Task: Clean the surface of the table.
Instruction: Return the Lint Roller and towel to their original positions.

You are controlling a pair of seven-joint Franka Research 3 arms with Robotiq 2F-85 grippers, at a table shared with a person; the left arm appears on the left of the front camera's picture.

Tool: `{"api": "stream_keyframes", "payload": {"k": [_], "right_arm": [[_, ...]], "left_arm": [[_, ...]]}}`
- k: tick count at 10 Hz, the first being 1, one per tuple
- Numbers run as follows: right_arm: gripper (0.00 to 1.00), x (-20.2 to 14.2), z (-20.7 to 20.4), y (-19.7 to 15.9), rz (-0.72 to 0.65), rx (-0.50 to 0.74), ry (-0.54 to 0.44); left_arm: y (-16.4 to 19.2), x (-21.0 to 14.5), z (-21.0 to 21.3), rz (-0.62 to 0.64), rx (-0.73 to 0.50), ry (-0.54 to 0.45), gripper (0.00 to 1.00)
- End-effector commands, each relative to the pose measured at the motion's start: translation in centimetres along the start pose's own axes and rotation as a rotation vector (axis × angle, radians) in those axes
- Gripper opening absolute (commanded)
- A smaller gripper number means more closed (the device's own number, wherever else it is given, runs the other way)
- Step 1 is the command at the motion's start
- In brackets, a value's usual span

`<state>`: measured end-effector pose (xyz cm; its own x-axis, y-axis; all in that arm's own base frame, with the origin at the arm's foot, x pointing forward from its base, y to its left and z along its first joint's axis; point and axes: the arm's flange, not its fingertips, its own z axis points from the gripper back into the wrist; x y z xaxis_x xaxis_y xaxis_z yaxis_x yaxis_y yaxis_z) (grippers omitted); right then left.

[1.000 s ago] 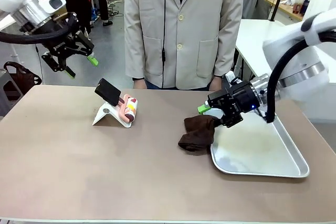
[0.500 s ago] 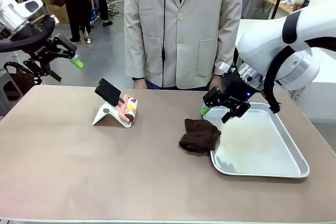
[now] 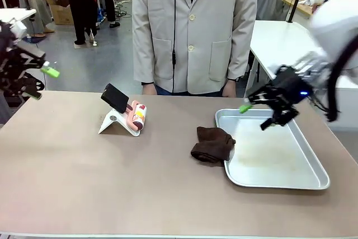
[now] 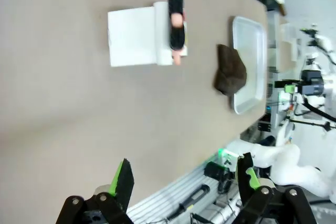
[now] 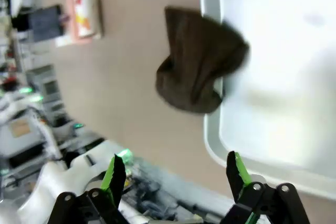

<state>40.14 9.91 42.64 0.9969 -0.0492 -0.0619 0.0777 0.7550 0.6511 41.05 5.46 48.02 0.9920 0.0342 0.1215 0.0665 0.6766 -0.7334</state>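
Taupe table (image 3: 84, 177) below right tool (image 3: 258, 115) (apparently open, blurred).

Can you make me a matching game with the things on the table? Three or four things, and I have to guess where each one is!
Things:
1. brown cloth
2. metal tray
3. phone
4. right gripper

Places:
A. on the white stand
B. in the air above the tray
C. on the table's right side
D. draped over the tray's left rim

Pairs: 1-D, 2-C, 3-A, 4-B
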Motion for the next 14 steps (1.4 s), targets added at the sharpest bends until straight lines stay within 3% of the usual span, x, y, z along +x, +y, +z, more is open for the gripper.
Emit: {"api": "stream_keyframes", "payload": {"k": [1,3,5,6,8,9,14], "right_arm": [[1.0,-5.6,5.5,-4.6,-0.029,0.214,-0.054],[1.0,-9.3,11.2,-9.3,-0.084,0.457,-0.076],[1.0,-10.6,13.0,-13.2,-0.11,0.675,-0.056],[1.0,-10.6,12.9,-14.4,-0.129,0.724,-0.073],[1.0,-9.2,11.6,-15.6,-0.136,0.752,-0.096],[1.0,-10.9,15.1,-15.1,-0.151,0.71,-0.086],[1.0,-10.9,15.1,-15.1,-0.151,0.71,-0.086]], "left_arm": [[1.3,-4.4,-0.9,-0.053,-0.147,-0.031,1.0],[2.6,-7.2,-2.7,-0.109,-0.342,-0.059,1.0],[4.7,-7.2,-2.5,-0.078,-0.501,-0.185,1.0],[5.7,-6.5,-2.0,-0.063,-0.534,-0.211,1.0],[6.6,-4.9,-1.6,-0.056,-0.573,-0.167,1.0],[5.5,-6.9,-1.8,-0.04,-0.513,-0.197,1.0],[5.5,-6.9,-1.8,-0.04,-0.513,-0.197,1.0]]}}
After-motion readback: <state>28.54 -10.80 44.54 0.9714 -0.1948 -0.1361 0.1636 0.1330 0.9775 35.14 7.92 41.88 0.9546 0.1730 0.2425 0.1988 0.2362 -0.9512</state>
